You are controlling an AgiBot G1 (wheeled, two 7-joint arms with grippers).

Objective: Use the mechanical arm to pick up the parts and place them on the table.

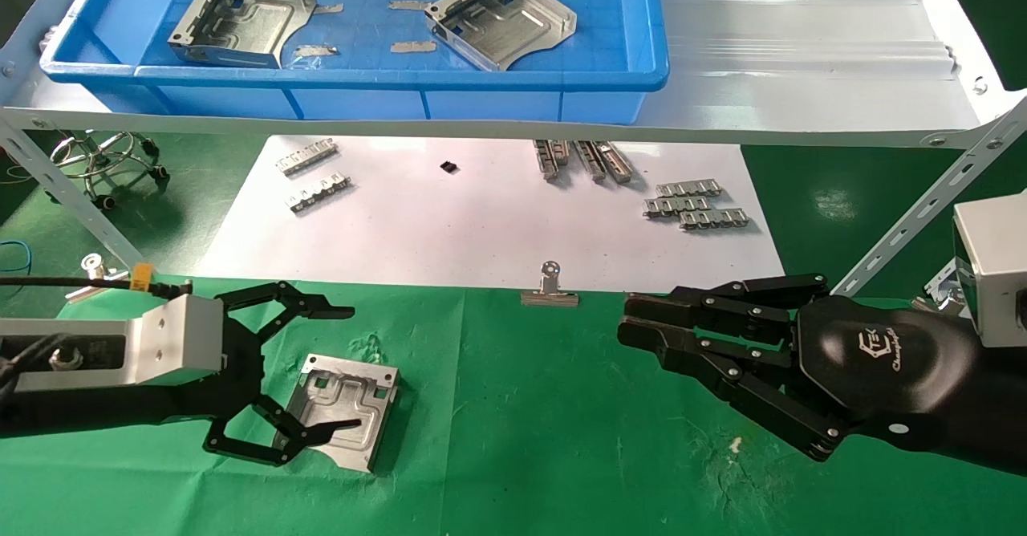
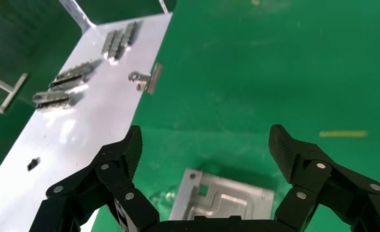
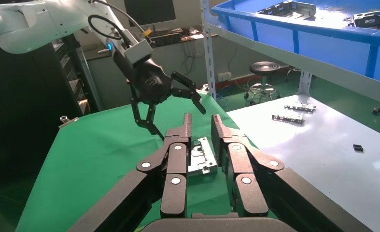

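Stiff, thin and light by the look of it, with slick bare metal and probably sharp edges; best taken across the upturned side walls. Silver stamped plate (image 1: 347,408) with embossed grooves and small square holes, flat on the green tabletop (image 1: 562,440). Left gripper (image 1: 325,371) straddling it, jaws wide, holding nothing. Right gripper (image 1: 630,323) parked nearby, jaws narrow, empty.

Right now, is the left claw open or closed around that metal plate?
Open. The left gripper has its fingers spread wide over the part, which lies flat on the table.
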